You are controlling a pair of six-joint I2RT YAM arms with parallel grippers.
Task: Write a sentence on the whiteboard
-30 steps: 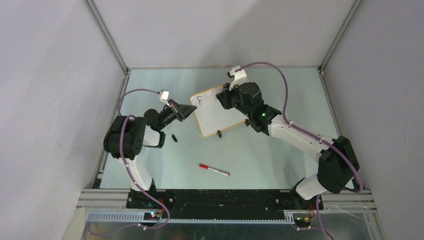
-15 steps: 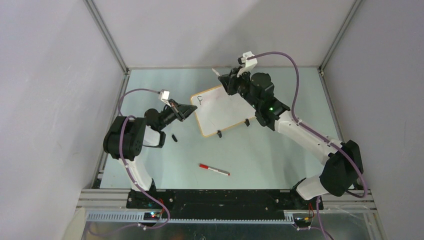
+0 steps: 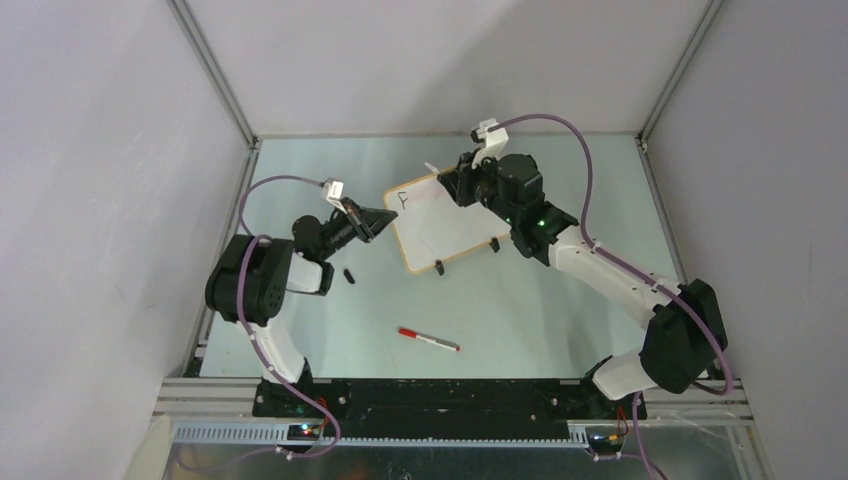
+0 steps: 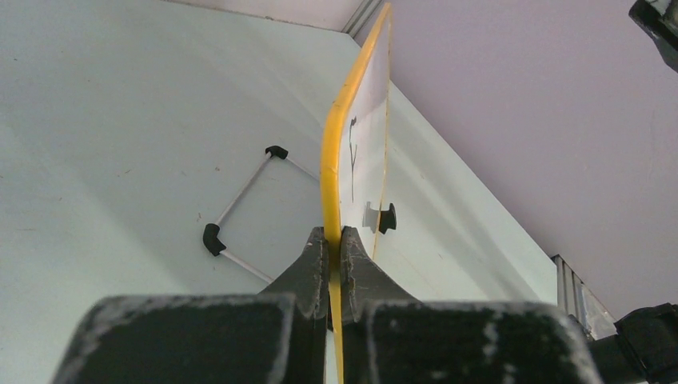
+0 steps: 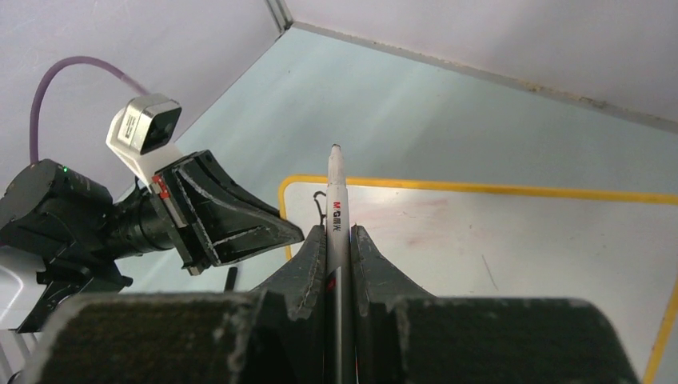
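The left gripper (image 4: 329,240) is clamped on the orange edge of the whiteboard (image 3: 450,225), which extends away from its fingertips and is braced for writing. The right gripper (image 5: 337,232) is closed tight on a white marker (image 5: 334,188), whose tip sits ahead of the fingers over the board's upper left corner, well clear of the surface. Of the sentence (image 3: 402,198), only a first letter, probably an "f", is written beside that tip. Nearly all the lettering is left to do.
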